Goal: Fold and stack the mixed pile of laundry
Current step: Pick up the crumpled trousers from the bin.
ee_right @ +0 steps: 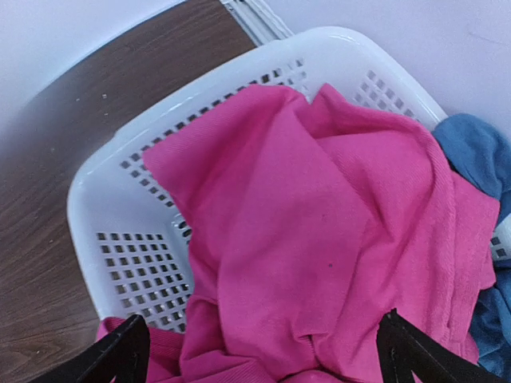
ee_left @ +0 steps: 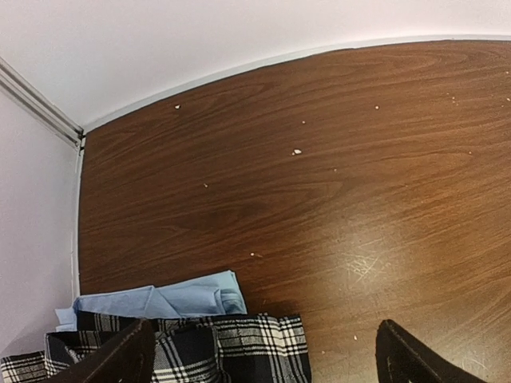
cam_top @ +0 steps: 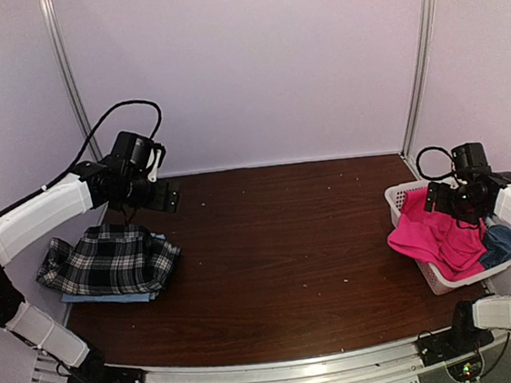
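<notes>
Black-and-white plaid shirt (ee_left: 239, 351) lying at 6 o'clock, overlapping light blue shirt (ee_left: 176, 299) peeking out at 7; left gripper (ee_left: 263, 361) fingers (ee_left: 120, 359) standing wide apart above brown wooden table (ee_left: 319, 183).

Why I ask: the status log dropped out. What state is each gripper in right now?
Left gripper: open, holding nothing.
Right gripper: open, holding nothing, over the hot-pink trousers.

Left of frame: black-and-white plaid shirt (cam_top: 107, 260) atop light blue shirt (cam_top: 125, 297) on brown wooden tabletop (cam_top: 290, 261). Right: hot-pink trousers (cam_top: 434, 237) and duller blue cloth (cam_top: 500, 243) in white plastic lattice basket (cam_top: 395, 197).
</notes>
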